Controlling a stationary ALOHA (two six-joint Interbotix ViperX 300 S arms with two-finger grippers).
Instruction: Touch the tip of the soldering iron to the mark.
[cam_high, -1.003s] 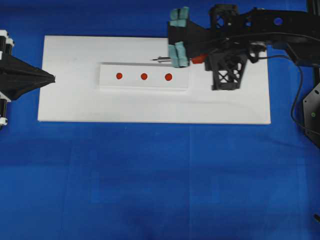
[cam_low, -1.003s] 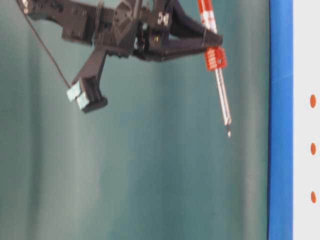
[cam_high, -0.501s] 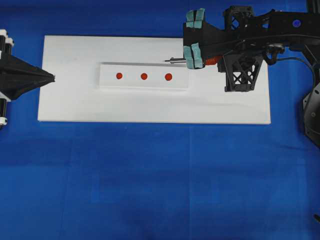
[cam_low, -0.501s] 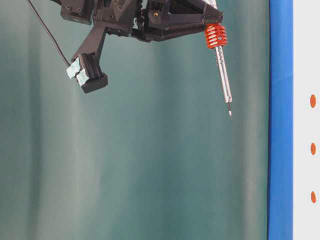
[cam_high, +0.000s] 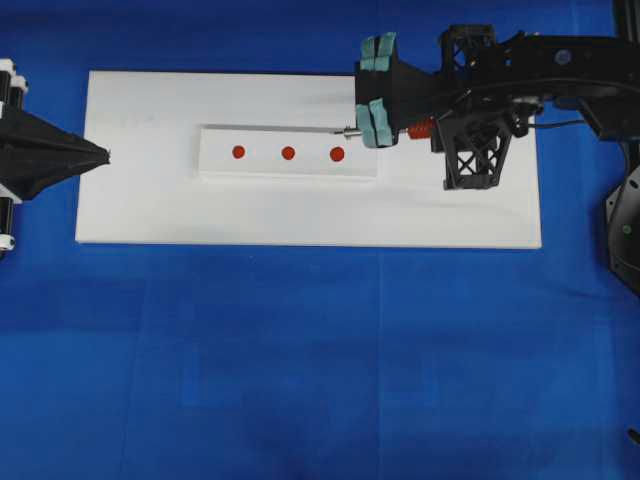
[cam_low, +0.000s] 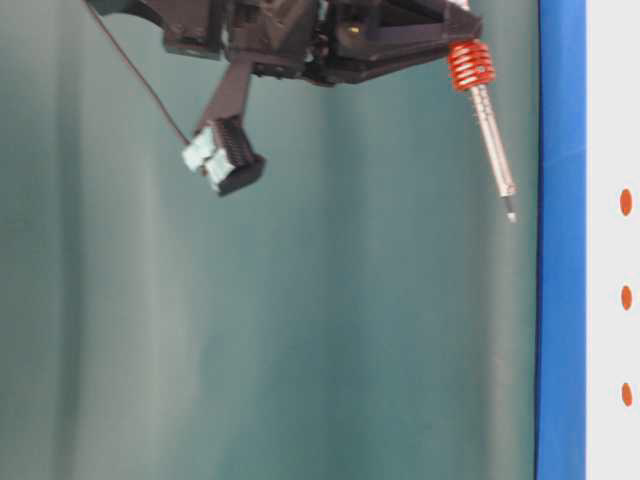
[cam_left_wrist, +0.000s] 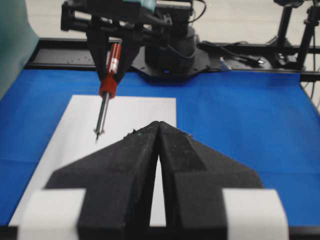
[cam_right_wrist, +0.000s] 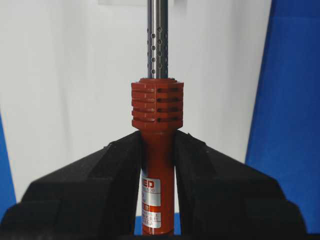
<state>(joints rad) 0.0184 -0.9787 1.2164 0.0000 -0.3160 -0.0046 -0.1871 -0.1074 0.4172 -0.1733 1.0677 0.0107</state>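
The soldering iron (cam_right_wrist: 157, 165) has a red handle and ribbed collar (cam_low: 470, 65). My right gripper (cam_right_wrist: 157, 137) is shut on the handle just behind the collar. The silver shaft (cam_low: 493, 140) slants down toward the white board (cam_high: 150, 210). The tip (cam_low: 511, 215) hangs in the air, apart from the surface. From overhead the tip (cam_high: 344, 131) lies just behind the far edge of the raised strip (cam_high: 220, 165), close to the rightmost mark (cam_high: 337, 154). Two more red marks (cam_high: 288, 153) (cam_high: 238, 152) lie further left. My left gripper (cam_left_wrist: 158, 124) is shut and empty at the board's left edge (cam_high: 105, 156).
Blue cloth (cam_high: 300, 360) surrounds the board. The iron's black cord (cam_high: 590, 200) trails off to the right behind the right arm (cam_high: 520, 70). A teal backdrop (cam_low: 300, 330) fills the table-level view.
My right gripper has drawn the iron back to the right along the strip's far edge, then lowered it closer to the board. The left gripper has not moved.
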